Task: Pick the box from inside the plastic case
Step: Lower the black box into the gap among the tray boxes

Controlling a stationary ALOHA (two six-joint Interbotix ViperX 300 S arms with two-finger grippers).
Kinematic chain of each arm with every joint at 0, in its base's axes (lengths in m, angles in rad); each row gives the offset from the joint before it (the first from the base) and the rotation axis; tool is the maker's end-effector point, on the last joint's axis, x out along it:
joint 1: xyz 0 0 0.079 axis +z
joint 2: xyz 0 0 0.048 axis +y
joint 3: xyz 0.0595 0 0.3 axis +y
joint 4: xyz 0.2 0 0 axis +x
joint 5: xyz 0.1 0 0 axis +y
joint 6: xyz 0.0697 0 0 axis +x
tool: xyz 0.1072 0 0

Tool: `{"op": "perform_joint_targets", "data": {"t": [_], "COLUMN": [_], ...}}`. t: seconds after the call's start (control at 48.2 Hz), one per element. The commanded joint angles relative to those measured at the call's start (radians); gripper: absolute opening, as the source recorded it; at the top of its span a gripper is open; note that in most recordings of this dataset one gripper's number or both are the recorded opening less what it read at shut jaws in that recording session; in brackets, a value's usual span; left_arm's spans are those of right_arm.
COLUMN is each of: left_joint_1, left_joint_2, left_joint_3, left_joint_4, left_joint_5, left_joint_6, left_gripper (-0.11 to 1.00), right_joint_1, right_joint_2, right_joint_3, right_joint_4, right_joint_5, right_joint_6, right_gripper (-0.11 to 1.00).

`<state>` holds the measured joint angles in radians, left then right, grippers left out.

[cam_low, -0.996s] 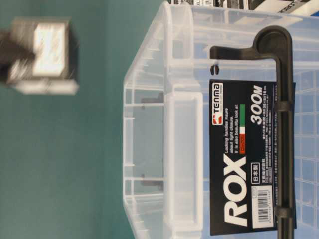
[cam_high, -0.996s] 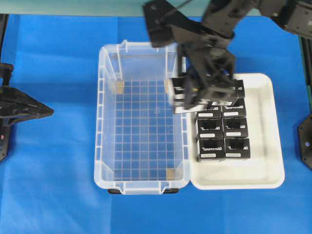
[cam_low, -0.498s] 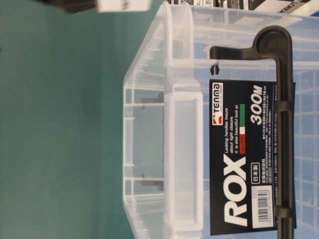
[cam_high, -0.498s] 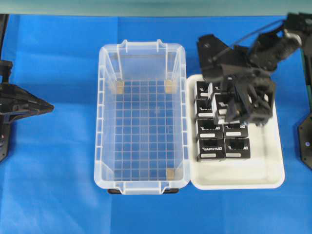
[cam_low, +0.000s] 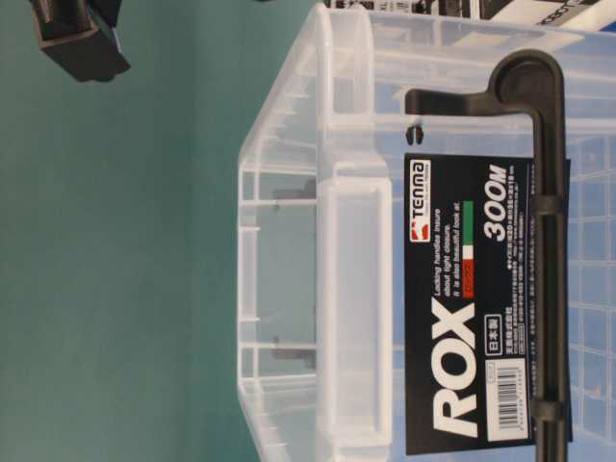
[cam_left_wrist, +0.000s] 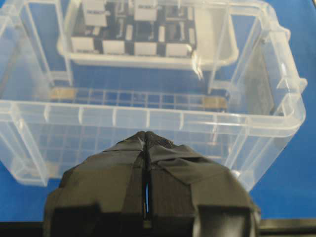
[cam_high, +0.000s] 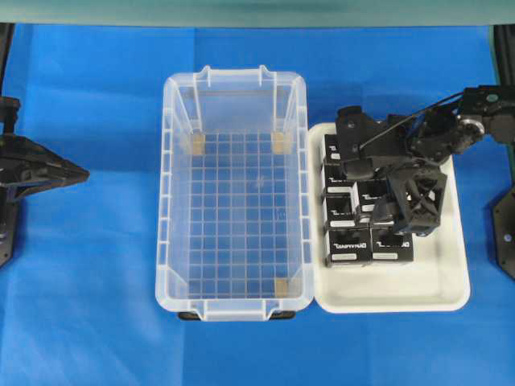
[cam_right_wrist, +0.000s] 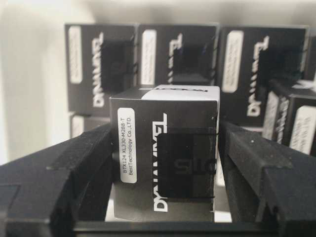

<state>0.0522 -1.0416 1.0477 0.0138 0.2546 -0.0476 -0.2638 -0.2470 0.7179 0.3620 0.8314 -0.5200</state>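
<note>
The clear plastic case (cam_high: 233, 241) stands mid-table with nothing on its ribbed floor. My right gripper (cam_high: 400, 211) hangs over the white tray (cam_high: 438, 277), to the right of the case. It is shut on the box (cam_right_wrist: 165, 158), a black carton with white lettering and a white label strip; the fingers (cam_right_wrist: 74, 168) press its two sides. Behind it other identical black boxes (cam_right_wrist: 177, 54) stand in rows. My left gripper (cam_left_wrist: 146, 136) is shut and empty, outside the case's left wall (cam_left_wrist: 148, 118).
Several black boxes (cam_high: 348, 241) fill the left part of the tray; its right and front are bare white. The case's black ROX label (cam_low: 472, 308) and black latch handle (cam_low: 539, 241) fill the table-level view. Blue cloth (cam_high: 88, 305) covers the table.
My right gripper carried the box from above the case's right rim rightward and down over the tray. The left arm has not moved.
</note>
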Motion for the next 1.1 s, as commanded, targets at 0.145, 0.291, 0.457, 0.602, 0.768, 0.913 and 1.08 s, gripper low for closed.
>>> {"op": "perform_joint_targets", "data": {"t": [0.145,0.291,0.457,0.602,0.768,0.913,1.08], "left_joint_1": [0.003,0.003,0.003,0.003,0.003,0.003,0.003], "left_joint_2": [0.008,0.008,0.008,0.008,0.008,0.002,-0.008], "left_joint_3": [-0.011,-0.011,-0.011,-0.011,-0.011,-0.011,-0.011], "left_joint_4": [0.003,0.003,0.003,0.003,0.003,0.003,0.003], "left_joint_5": [-0.011,-0.011,-0.011,-0.011,-0.009,-0.005,-0.005], "left_joint_6": [-0.002,-0.002,-0.002,-0.002,-0.002,-0.002,-0.002], "left_gripper": [-0.06,-0.06,-0.06,-0.06,-0.06,-0.06,-0.06], "right_joint_1": [0.003,0.003,0.000,-0.005,-0.006,-0.006,-0.008], "right_joint_2": [0.021,0.026,0.026,0.025,0.026,0.011,-0.009], "right_joint_3": [0.005,0.011,0.011,0.011,0.006,0.011,0.012], "right_joint_4": [-0.006,-0.006,-0.006,-0.006,-0.006,-0.006,-0.006], "right_joint_5": [-0.038,-0.035,-0.041,-0.040,-0.055,-0.104,-0.114], "right_joint_6": [-0.008,-0.005,0.002,0.003,0.014,0.038,0.041], "right_gripper": [0.66,0.66,0.66,0.66,0.66,0.93,0.95]}}
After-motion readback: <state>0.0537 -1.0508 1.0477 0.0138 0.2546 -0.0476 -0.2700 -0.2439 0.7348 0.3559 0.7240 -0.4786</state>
